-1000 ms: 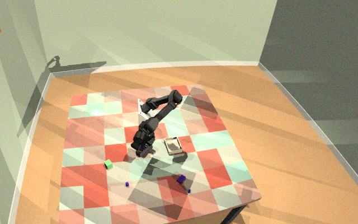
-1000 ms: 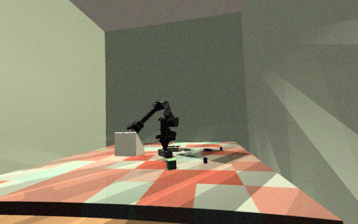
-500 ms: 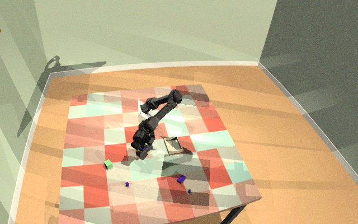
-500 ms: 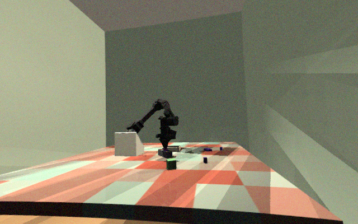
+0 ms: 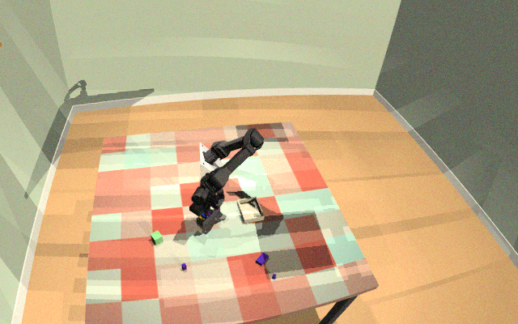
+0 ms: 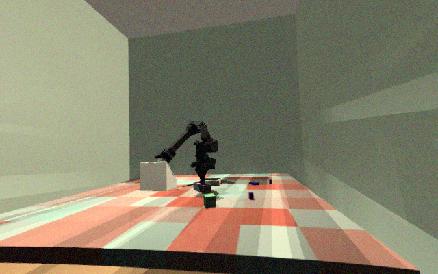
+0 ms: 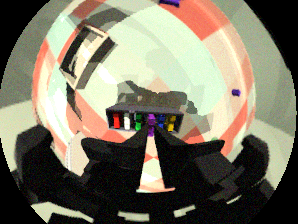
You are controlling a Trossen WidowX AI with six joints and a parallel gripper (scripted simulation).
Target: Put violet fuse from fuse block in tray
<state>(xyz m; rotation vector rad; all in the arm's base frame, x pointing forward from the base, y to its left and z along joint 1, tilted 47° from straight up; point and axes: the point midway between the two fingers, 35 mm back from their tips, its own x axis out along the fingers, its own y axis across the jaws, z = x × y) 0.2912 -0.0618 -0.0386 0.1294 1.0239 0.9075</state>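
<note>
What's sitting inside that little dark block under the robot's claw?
The fuse block holds a row of coloured fuses. The gripper is shut on the violet fuse. Their lower ends are hidden inside the block.

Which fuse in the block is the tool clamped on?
The violet fuse, fourth from the left in the block in the wrist view. The tool closes on it; the red, white, green and yellow fuses stand free.

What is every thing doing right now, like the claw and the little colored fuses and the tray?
gripper: shut on the violet fuse
violet fuse: pinched at its top, seems lifted a little, bottom not clear of the block
fuse block: sitting flat on the table
other fuses: seated in their slots, untouched
tray: nothing visible inside, beside the arm
green cube: lying loose on the table
</note>
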